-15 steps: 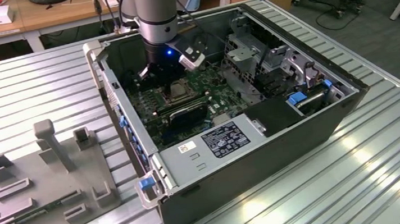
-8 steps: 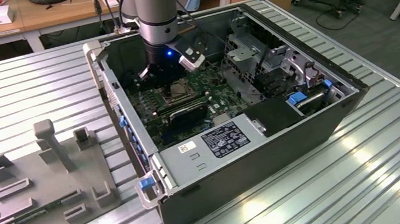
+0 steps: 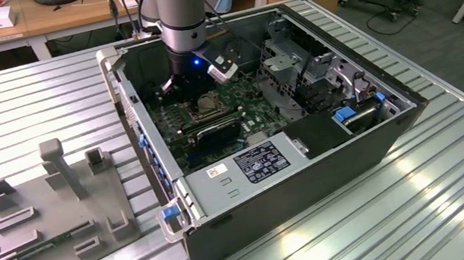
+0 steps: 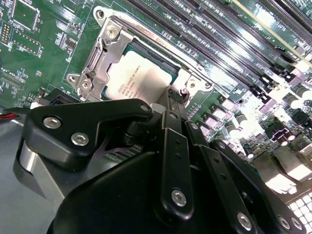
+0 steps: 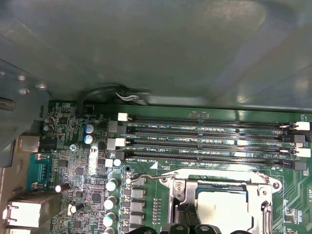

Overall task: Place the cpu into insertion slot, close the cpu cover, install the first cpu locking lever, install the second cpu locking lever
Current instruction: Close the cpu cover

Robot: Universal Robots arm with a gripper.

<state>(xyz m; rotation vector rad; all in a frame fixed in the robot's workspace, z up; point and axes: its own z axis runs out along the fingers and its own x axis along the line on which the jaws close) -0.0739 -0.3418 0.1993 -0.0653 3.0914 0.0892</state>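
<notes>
Silvery-tan, the cpu (image 4: 139, 80) lies flat inside the insertion slot (image 3: 206, 107) on the green motherboard (image 4: 44, 53) within the open computer case (image 3: 308, 183) (laid on its side), the cpu cover (image 4: 95, 63) down around it, while the gripper (image 4: 176, 96), pinched together and holding nothing, sits at the cover's edge.

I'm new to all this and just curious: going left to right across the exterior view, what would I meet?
First the grey fixture plate, then the insertion slot inside the open computer, then the blue tab.
</notes>
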